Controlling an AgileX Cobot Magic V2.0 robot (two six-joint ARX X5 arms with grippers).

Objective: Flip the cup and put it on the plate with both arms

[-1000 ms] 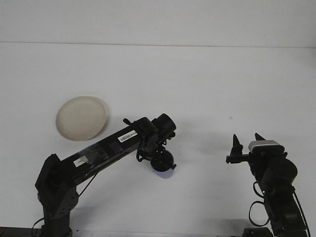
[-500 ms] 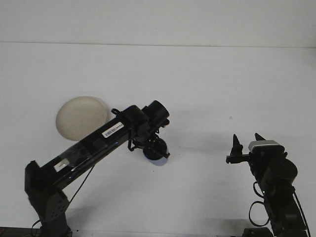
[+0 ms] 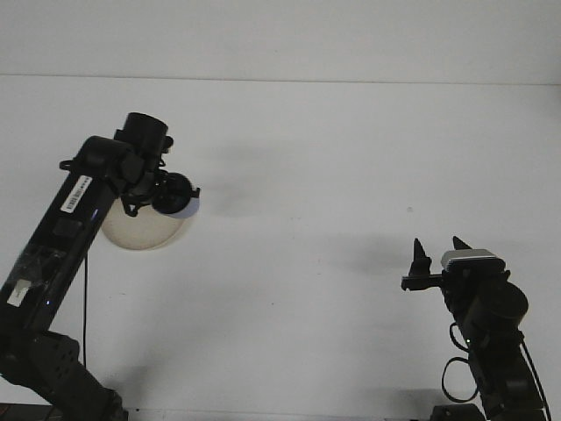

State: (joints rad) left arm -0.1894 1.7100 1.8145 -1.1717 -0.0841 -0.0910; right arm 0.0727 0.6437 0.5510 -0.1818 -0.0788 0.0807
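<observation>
My left arm reaches up and to the left, with its gripper [image 3: 172, 195] over the right part of the cream plate [image 3: 140, 230]. The gripper is shut on the cup [image 3: 174, 205], which shows only as a dark round shape with a pale bluish edge under the wrist. The arm and the cup hide the plate's upper rim. I cannot tell whether the cup touches the plate. My right gripper [image 3: 439, 249] stays low at the right, open, its two black fingertips [image 3: 419, 248] pointing up with nothing between them.
The white table [image 3: 333, 175] runs back to a pale wall. A small dark speck [image 3: 408, 209] lies on the table right of centre. The left arm's base stands at the bottom left corner.
My left arm has swung from the table's middle up and to the left, carrying the cup to above the plate. The right arm has not moved.
</observation>
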